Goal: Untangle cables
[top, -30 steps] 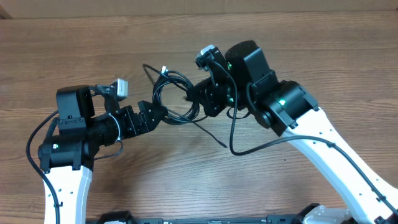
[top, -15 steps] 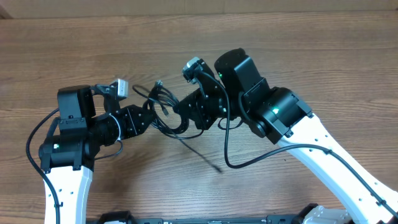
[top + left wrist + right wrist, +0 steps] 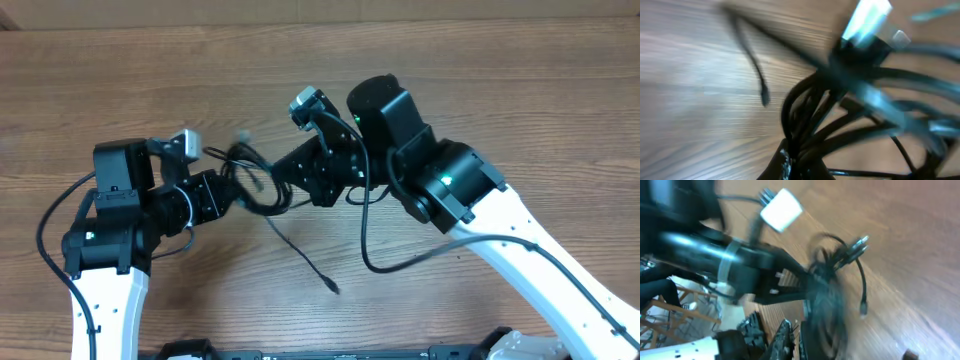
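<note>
Count: two claws, one tangled bundle. We see the left claw (image 3: 230,190) clamped shut on the cables (image 3: 256,192) at the middle of the surface (image 3: 500,100). The right claw (image 3: 287,180) is clamped on the bundle's other side. One loose strand (image 3: 300,251) trails toward the near edge. Strands in the bundle: too blurred to count. Only the left wrist view shows a pale plug end (image 3: 867,17) up close.

black cables (image 3: 256,192); brown wood-grain table (image 3: 500,80)
</note>
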Motion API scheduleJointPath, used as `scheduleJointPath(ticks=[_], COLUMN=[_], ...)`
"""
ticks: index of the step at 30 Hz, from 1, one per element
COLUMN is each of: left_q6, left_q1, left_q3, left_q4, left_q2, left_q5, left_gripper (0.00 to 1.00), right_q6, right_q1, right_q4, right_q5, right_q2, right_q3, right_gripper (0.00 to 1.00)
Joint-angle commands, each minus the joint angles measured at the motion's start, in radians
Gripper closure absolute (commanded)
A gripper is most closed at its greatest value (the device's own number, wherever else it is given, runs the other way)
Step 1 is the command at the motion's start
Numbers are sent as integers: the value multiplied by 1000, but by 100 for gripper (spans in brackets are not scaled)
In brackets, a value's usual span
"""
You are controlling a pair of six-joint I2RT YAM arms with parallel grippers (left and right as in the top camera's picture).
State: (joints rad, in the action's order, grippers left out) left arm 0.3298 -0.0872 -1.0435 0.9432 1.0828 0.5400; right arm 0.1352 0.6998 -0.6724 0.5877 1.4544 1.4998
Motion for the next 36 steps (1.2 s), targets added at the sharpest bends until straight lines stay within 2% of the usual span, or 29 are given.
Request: scheduleJointPath(ticks=[1, 5, 8, 10, 11, 16, 19, 24, 29, 32, 36], left_q6=[-5, -3, 14, 13, 8, -29, -64, -72, -129, -183, -185], left_q1=[-4, -4, -4, -4, -4, -4, -4, -4, -4, -4, -4], left_q3=[-14, -14, -14, -14, -14, -14, -14, -14, -14, -14, -14], left_q4=[11, 21, 25, 21, 16, -18, -57, -135, -165, -165, -165], left_q2=[8, 28, 45, 53, 56, 55, 54, 54, 54, 54, 54], left_q5=[-190, -235, -176, -82, -29, 127, 258, 406, 545, 638, 694], left_gripper=[96, 96, 96, 96, 96, 96, 96, 96, 96, 96, 96], right_q6=[3, 3, 3, 3, 3, 4, 66, 97, 16, 17, 17], right_q1=[-4, -4, -4, -4, -4, -3, -3, -3, -3, -3, -3], right_q4=[34, 68, 45, 6, -26, -152, -230, -321, -359, -355, -340], right_q5=[34, -12, -119, -156, -178, -203, -221, -232, -230, -268, -356], right_q2=[-108, -153, -170, -169, -166, -154, -143, -112, -83, -66, -40], right_q3=[34, 34, 33, 33, 33, 33, 31, 31, 31, 31, 31], right_gripper=[96, 96, 95, 50, 33, 35, 37, 34, 33, 33, 34])
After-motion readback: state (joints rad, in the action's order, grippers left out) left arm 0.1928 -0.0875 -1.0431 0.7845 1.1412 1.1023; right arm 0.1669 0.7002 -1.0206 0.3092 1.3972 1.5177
